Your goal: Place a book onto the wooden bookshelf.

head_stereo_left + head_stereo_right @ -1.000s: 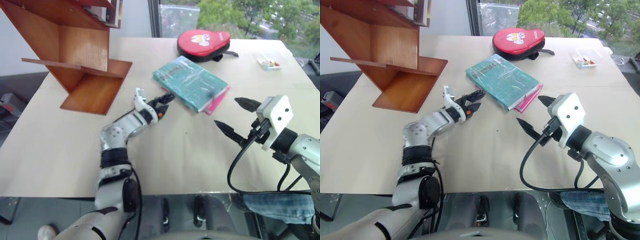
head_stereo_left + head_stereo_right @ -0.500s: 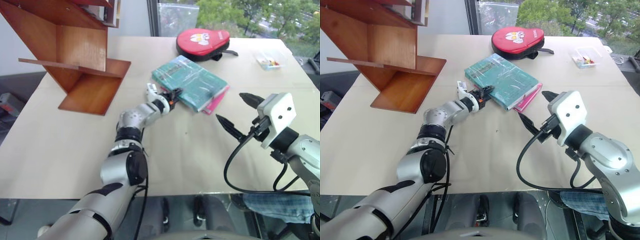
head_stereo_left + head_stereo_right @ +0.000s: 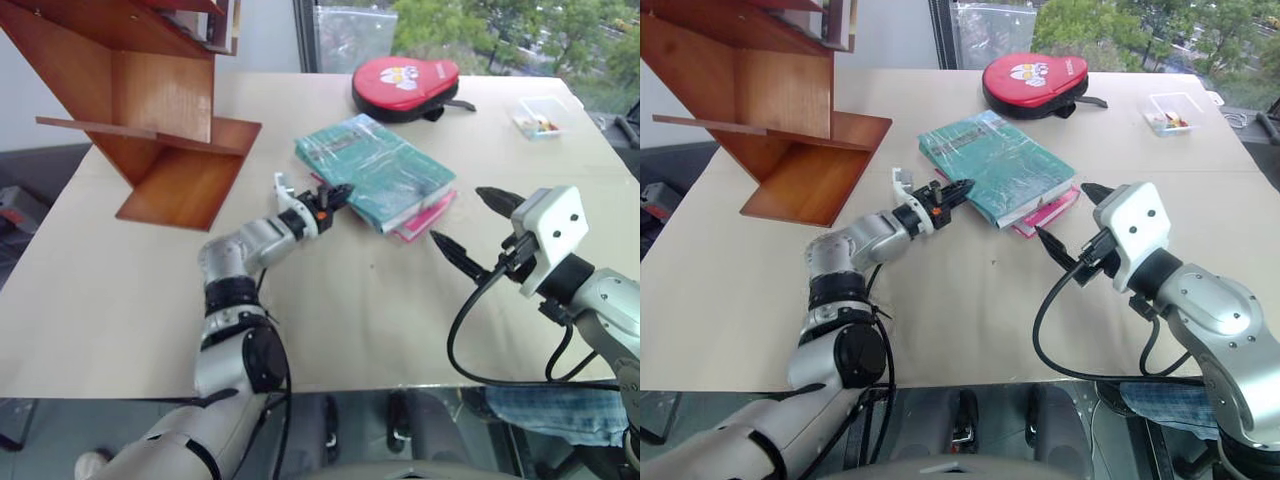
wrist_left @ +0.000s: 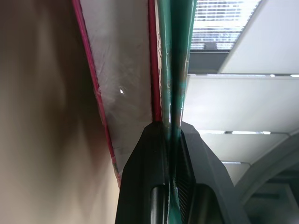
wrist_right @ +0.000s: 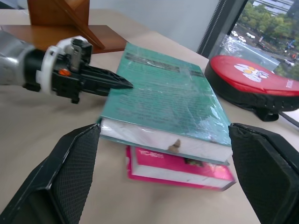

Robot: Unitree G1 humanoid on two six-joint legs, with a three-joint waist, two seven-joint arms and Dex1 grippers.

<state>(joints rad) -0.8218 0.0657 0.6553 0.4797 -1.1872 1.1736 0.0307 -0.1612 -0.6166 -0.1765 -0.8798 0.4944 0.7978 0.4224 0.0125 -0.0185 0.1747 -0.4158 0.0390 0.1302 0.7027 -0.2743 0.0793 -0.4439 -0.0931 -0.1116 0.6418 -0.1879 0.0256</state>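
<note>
Nearest you, your right gripper (image 3: 468, 229) hovers with its fingers wide apart, holding nothing. Your left gripper (image 3: 335, 195) is pinched on the near-left edge of the book (image 3: 375, 170), a glossy teal volume lying on the pink book (image 5: 180, 169) mid-table. Beyond, at far left, the wooden bookshelf (image 3: 150, 100) stands.

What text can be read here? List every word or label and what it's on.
Teal book cover: printed lines, too blurred to read.
Pink book edge: short white label, too blurred to read.
Red zipped case: cartoon face, no readable words.
</note>
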